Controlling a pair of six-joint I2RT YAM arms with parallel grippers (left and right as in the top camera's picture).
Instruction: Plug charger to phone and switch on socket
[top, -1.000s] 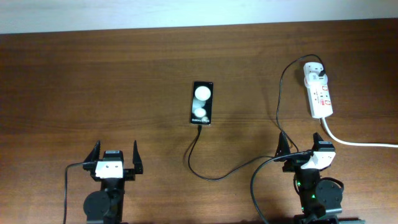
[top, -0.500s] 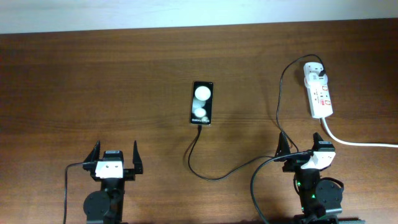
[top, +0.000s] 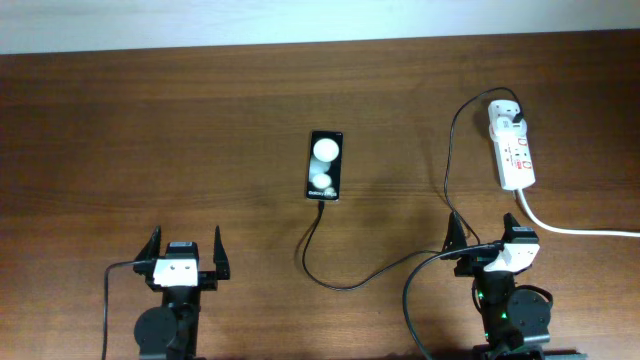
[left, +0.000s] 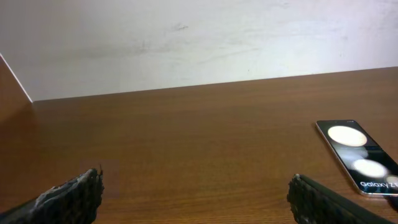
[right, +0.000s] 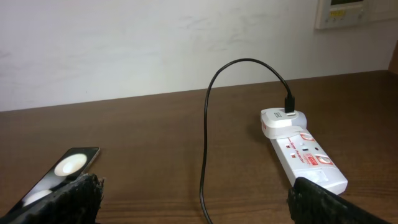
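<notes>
The charger (top: 340, 288) runs as a thin black cable from the white adapter (top: 505, 112) at the far end of the socket (top: 514, 155). It comes down past my right arm, then loops across the worktop (top: 150, 120) to the near short edge of the phone (top: 326, 166). The tip meets that edge, but from overhead I cannot tell whether it is seated or only touching. The phone lies flat mid-worktop with its screen up, well apart from both arms.

The left gripper (top: 186, 243) and right gripper (right: 193, 193) both sit at the near edge, jaws wide and empty.

I judge the plugging step to be the one in hand, so I would confirm it before going for the switch. My plan:

- Bring the left gripper to the phone's far end as a stop, so it cannot slide.
- Pinch the cable with the right gripper just behind the tip.
- Push straight along the phone's long axis, keeping the tip level, since a tilted tip will jam.

The cable passes very close beside the right gripper, so I would lift clear first to avoid dragging the loop and pulling the tip away.

For the socket, I would bring the jaws together and press down on the switch by the adapter. I would stay off the thick white cord (top: 580, 231) so the strip does not skid.
</notes>
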